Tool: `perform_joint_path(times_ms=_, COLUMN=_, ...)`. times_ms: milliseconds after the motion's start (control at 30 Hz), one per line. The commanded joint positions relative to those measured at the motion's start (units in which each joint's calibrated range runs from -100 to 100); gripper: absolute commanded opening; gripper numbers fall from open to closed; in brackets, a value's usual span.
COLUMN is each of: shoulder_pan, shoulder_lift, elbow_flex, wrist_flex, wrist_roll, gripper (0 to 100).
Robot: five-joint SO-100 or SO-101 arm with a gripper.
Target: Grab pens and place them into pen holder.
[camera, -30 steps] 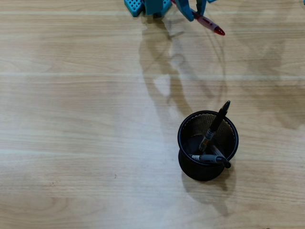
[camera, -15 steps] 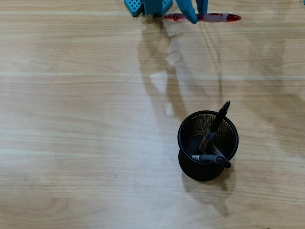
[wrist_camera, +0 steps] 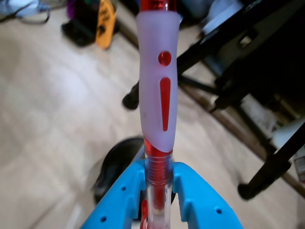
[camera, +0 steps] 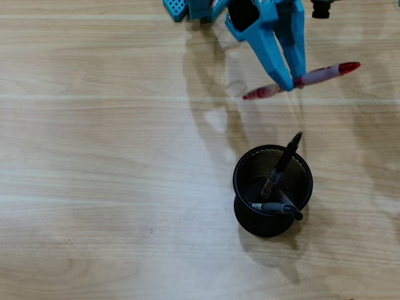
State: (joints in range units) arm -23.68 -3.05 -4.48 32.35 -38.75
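Overhead view straight down on table (camera: 94, 187), wrist view close along gripper (wrist_camera: 157, 191), background blurred

A light wood-grain laminate desk (camera: 94, 156) fills the overhead view, its planks running left to right with pale seams. On it stands a round black wire-mesh pen holder (camera: 245, 215) with a solid rim, right of centre. A blue perforated plastic base (camera: 176, 8) sits at the top edge.
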Motion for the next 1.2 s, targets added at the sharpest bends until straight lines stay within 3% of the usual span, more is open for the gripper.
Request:
perform_joint_path(times_ms=0, shoulder_pan=2.0, shoulder_lift=3.5, elbow_flex=-0.3, wrist_flex=-14.4, wrist_roll=-0.1, gripper=2)
perform_joint_path(times_ms=400, shoulder_pan=4.0, shoulder_lift=12.8, elbow_flex=4.3, wrist_flex=-42.9, wrist_roll=-6.6, gripper=2)
perform_joint_path(times_ms=767, shoulder_pan=4.9, shoulder_lift=14.4, elbow_flex=26.3, wrist_flex=-68.2, wrist_roll=-13.5, gripper=2)
perform_joint_path(times_ms=1167, shoulder_pan=5.8, shoulder_lift=14.4, elbow_flex=34.4, wrist_flex=-75.1, wrist_roll=-13.7, gripper=2)
